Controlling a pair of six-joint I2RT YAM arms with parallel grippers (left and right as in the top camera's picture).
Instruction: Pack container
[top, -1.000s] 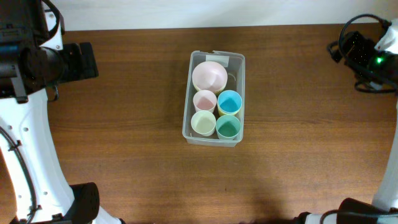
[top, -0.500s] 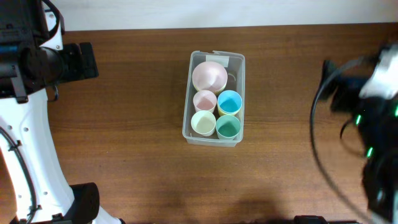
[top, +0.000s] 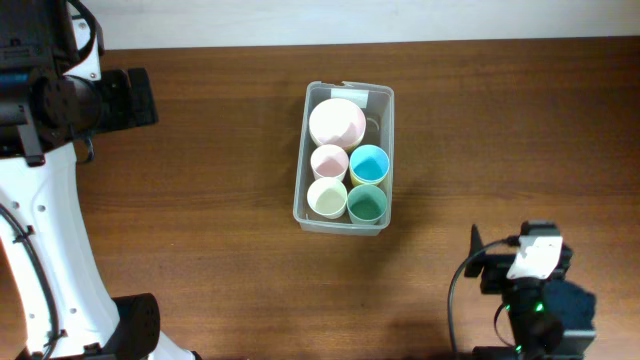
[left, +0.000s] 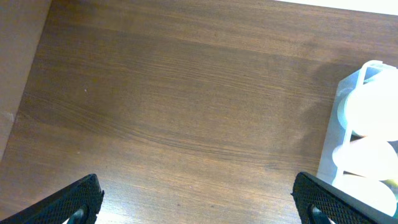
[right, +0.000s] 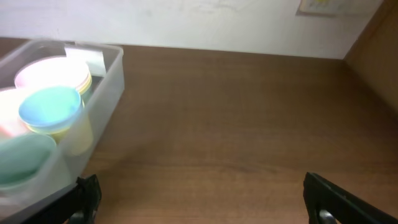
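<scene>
Since both arms stand off from the load, nothing is in hand at this moment. Container (top: 338, 226) sits in the middle of the table (top: 200, 220), white label at the far end. Inside: pink bowl stack (top: 337, 122) at the far end, then pink cup (top: 329, 160) and blue cup (top: 369, 164) side by side, then cream cup (top: 326, 198) and green cup (top: 367, 204) at the near end. No loose pieces visible on the wood. Packing looks complete, or close to it.

Left gripper (left: 199, 202): fingers spread wide, nothing between them, well apart from the bin. Right gripper (right: 211, 199): likewise spread wide and empty, well above the table at the near right, bin at the left edge of its view.

Risks, as judged. Blue cup rides nested in a yellow cup (right: 78, 134) and appears to stand proud of the rim; a pass across the bin with fingers this wide could clip it and tip the row. Right arm is well up; if lowered, a sideways sweep toward the bin would shove the light plastic wall and slide the whole load.
</scene>
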